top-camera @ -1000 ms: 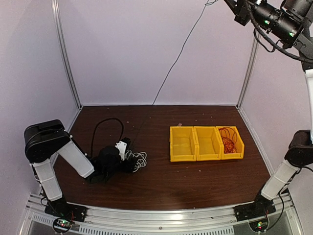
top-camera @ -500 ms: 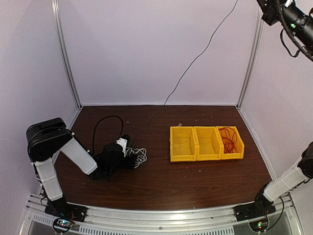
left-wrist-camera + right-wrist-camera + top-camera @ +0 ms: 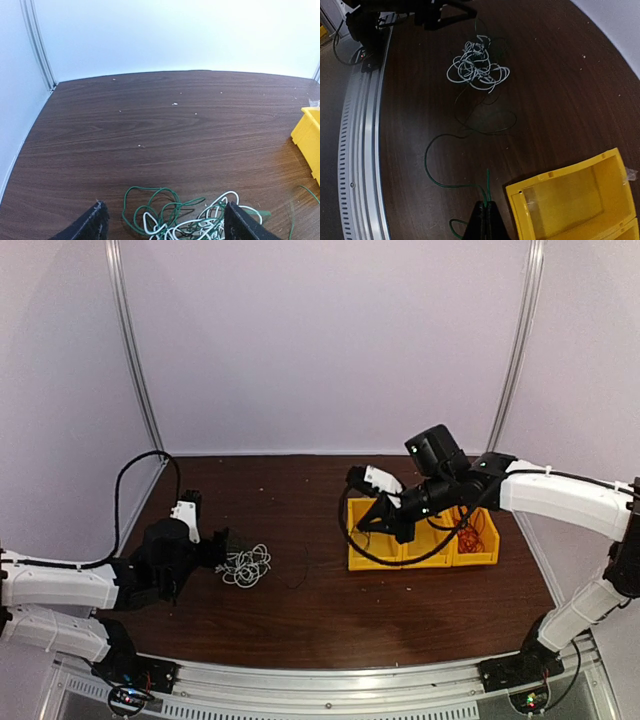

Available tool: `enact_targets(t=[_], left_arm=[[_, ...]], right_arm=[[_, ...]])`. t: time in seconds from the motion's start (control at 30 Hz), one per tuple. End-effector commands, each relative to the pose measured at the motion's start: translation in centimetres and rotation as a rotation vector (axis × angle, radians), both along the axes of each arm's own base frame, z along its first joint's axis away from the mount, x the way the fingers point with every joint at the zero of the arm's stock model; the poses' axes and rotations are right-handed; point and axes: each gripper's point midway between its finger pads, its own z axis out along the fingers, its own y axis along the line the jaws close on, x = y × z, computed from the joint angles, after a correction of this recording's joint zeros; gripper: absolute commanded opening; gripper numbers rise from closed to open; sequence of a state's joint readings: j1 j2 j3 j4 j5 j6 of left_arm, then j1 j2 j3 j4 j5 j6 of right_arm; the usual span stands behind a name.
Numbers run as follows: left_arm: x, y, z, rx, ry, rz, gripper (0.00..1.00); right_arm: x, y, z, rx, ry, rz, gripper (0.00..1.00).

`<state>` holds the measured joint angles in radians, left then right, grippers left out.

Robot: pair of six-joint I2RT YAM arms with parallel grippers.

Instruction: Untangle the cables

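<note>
The cables (image 3: 246,565) lie in a loose white-and-green tangle at 8 o'clock on the tabletop (image 3: 400,610), and look light, limp and snag-prone. The left gripper (image 3: 222,550) stands released beside them. The right gripper (image 3: 365,524) is clenched on a green strand (image 3: 455,185) toward 3 o'clock. An outer loop looks like the best hold.

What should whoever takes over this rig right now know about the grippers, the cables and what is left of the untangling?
Left gripper: open, low over the table, a finger on either side of the white-and-green tangle; nothing held.
Right gripper: shut on one end of the green cable, beside the left yellow bin, which looks empty.
Done: the red cable lies on its own in the right yellow bin.
Left: the green cable runs back into the tangle. It needs drawing free and binning, then the white one.
</note>
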<state>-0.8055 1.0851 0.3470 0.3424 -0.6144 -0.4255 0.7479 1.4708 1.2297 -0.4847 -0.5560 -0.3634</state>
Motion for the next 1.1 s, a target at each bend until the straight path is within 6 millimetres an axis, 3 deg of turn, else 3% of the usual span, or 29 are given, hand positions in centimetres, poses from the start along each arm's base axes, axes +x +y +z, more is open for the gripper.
enact_targets(t=[0.0,0.1,0.17,0.27,0.43,0.53,0.83,0.93,1.07], left_arm=[[-1.0,2.4,-1.8,0.052,0.049,0.058,0.81],[-1.0,1.5,-1.8,0.048,0.044,0.011,0.80],[-0.9,0.9,-1.9,0.040,0.043,-0.015,0.80],[-0.6,0.3,-2.1,0.037,0.041,-0.034,0.80],[-0.6,-0.2,-1.3,-0.002,0.033,-0.046,0.80],[-0.7,-0.1,-0.6,-0.029,0.028,-0.040,0.82],[-1.1,0.8,0.1,-0.099,0.082,0.019,0.83],[-1.2,1.2,-0.6,-0.103,0.129,0.050,0.84],[-1.3,2.1,-1.0,-0.104,0.167,0.099,0.85]], right_arm=[[-3.6,-0.9,-1.1,0.014,0.017,0.094,0.00],[-4.1,-2.7,-3.7,-0.073,0.015,0.076,0.04],[-4.4,-3.5,-5.1,-0.127,0.017,0.077,0.31],[-4.5,-3.3,-5.2,-0.144,0.034,0.097,0.46],[-3.5,0.7,-1.9,-0.072,-0.020,0.121,0.50],[-4.1,4.0,-2.0,-0.071,-0.046,0.182,0.50],[-5.8,13.0,-7.9,-0.137,0.016,0.299,0.41],[-6.6,14.8,-10.4,-0.153,0.047,0.327,0.48],[-5.9,16.5,-12.6,-0.147,0.087,0.295,0.54]])
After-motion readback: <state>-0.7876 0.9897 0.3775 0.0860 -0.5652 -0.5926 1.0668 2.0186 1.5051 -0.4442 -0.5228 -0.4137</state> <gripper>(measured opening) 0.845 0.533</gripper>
